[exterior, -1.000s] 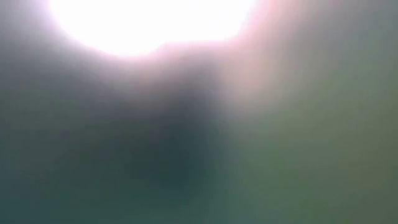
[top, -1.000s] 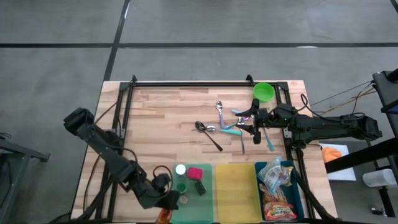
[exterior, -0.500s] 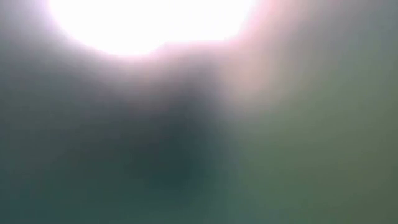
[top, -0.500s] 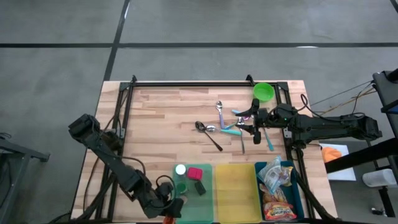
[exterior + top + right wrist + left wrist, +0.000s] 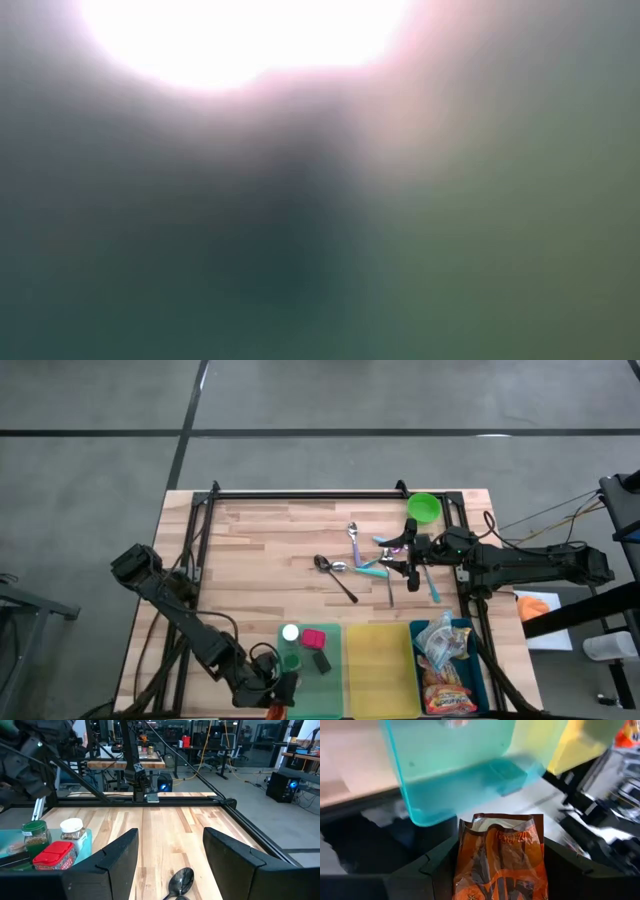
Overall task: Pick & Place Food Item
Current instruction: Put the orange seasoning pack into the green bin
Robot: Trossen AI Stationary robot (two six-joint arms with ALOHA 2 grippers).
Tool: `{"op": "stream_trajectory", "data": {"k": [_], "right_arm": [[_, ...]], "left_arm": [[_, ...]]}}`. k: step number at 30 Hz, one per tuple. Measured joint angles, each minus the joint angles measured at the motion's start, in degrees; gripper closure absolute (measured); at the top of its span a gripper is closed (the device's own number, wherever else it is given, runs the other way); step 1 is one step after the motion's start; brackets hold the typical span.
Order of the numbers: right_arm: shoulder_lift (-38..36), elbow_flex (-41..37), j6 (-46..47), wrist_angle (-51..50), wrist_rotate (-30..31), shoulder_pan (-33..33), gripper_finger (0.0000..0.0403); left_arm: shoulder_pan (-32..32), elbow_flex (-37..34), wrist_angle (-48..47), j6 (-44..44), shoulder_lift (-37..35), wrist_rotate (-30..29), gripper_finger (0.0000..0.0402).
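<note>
An orange snack packet [image 5: 500, 865] sits between the dark fingers of my left gripper [image 5: 501, 870], which is shut on it. In the high view that gripper [image 5: 278, 698] hangs at the table's near edge, just in front of the green bin [image 5: 332, 682], and the packet [image 5: 268, 711] shows at the picture's bottom. The bin's near wall [image 5: 460, 780] shows in the upper part of the left wrist view. My right gripper [image 5: 393, 563] waits open over the utensils at the right, nothing between its fingers [image 5: 120, 857]. The low view is a blur. My left gripper pinches the packet by its two side edges [image 5: 463, 865] between its two fingers. The packet's crimped end [image 5: 500, 819] sticks out past the fingertips toward the green bin. The gripper slants downward over the near edge, and the packet is lifted clear of the table.
The green bin holds a white-lidded jar [image 5: 290, 632], a red-lidded box [image 5: 314, 639] and a dark item [image 5: 321, 660]. Beside it stand a yellow bin [image 5: 378, 660] and a blue bin [image 5: 470, 660] with snack bags. Spoons [image 5: 352, 538], a black ladle [image 5: 335, 576] and a green cup [image 5: 424, 507] lie farther back.
My left gripper has gone down and toward the table's near edge with the orange packet, rolling about its own axis as it went. It has stayed shut on the packet. Most of this came in the first half second.
</note>
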Motion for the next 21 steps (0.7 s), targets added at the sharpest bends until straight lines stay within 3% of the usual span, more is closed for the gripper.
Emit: {"op": "stream_trajectory", "data": {"k": [6, 11, 21], "right_arm": [[0.0, 0.0, 0.0, 0.0, 0.0, 0.0, 0.0181], [0.0, 0.0, 0.0, 0.0, 0.0, 0.0, 0.0181], [0.0, 0.0, 0.0, 0.0, 0.0, 0.0, 0.0181]], "left_arm": [[0.3, -8.7, 17.3, -2.6, 0.0, 0.2, 0.0169], [0.3, -14.5, 23.0, -11.2, 0.0, -0.3, 0.0169], [0.3, -15.6, 28.4, -13.1, 0.0, -2.9, 0.0169]]}}
